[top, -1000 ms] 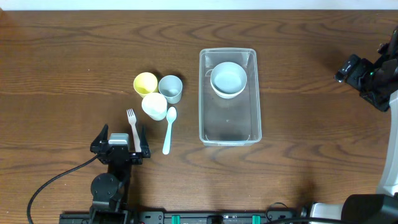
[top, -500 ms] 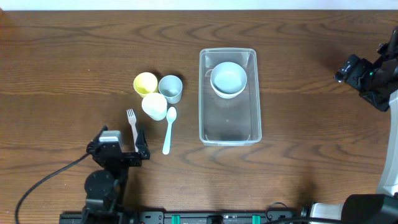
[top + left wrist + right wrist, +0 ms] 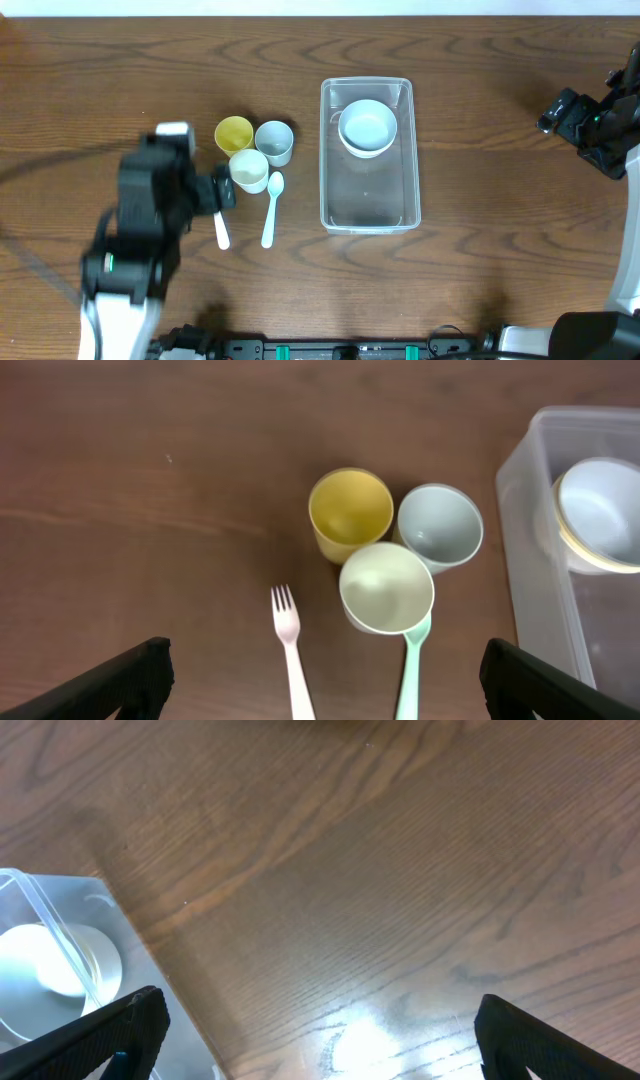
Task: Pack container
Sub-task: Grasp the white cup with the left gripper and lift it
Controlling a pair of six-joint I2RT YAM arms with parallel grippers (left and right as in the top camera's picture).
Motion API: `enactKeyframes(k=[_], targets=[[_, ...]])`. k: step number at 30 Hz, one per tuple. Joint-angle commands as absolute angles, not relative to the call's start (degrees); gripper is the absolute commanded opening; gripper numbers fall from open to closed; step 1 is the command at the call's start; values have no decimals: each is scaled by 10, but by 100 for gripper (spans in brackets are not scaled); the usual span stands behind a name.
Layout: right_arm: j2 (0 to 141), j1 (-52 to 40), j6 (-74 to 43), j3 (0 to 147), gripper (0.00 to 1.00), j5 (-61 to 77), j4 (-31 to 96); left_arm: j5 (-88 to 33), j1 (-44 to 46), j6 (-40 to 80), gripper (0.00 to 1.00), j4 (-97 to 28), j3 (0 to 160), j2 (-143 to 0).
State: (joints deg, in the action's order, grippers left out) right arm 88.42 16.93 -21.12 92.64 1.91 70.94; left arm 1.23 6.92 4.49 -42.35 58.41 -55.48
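Pincers wide open: left pincer (image 3: pixel 325 660) and right pincer (image 3: pixel 318 1010) hold nothing

Your left pincer hangs above the table (image 3: pixel 480 80) with its two fingers spread out to the edges of its wrist view, and only air is between them. Below that gap you look down on a white fork (image 3: pixel 290 650) lying flat, prongs pointing away from you. Just beside it on the right lies a pale green spoon (image 3: pixel 410 675), and the two do not touch. In the wrist view the spoon's far end is hidden behind a cream cup (image 3: pixel 386 588). Beyond that cup stand a yellow cup (image 3: pixel 350 510) and a grey-blue cup (image 3: pixel 440 528). All three are upright with their mouths up, in a tight cluster; you cannot tell whether their sides touch. From overhead your left arm is blurred and covers the fork's prongs, so only the handle shows.

To the right of the cups, near them but apart, the container (image 3: pixel 368 195) rests on the middle of the table, its long sides running away from you. A white bowl (image 3: pixel 367 127) sits upright in its far end.

Your right pincer is out at the right edge of the table, well apart from the container. Its fingers are spread just as wide, with nothing between them. Its wrist view shows mostly wood grain, with one corner of the container and the bowl at the lower left.
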Motion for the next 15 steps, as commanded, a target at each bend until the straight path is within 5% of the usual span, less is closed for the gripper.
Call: enactKeyframes(k=[1, 15], targets=[[885, 172, -201, 925, 99, 19, 710, -14, 70, 48, 98, -461, 655, -672], [885, 172, -201, 925, 99, 19, 710, -26, 70, 112, 98, -474, 678, -903]])
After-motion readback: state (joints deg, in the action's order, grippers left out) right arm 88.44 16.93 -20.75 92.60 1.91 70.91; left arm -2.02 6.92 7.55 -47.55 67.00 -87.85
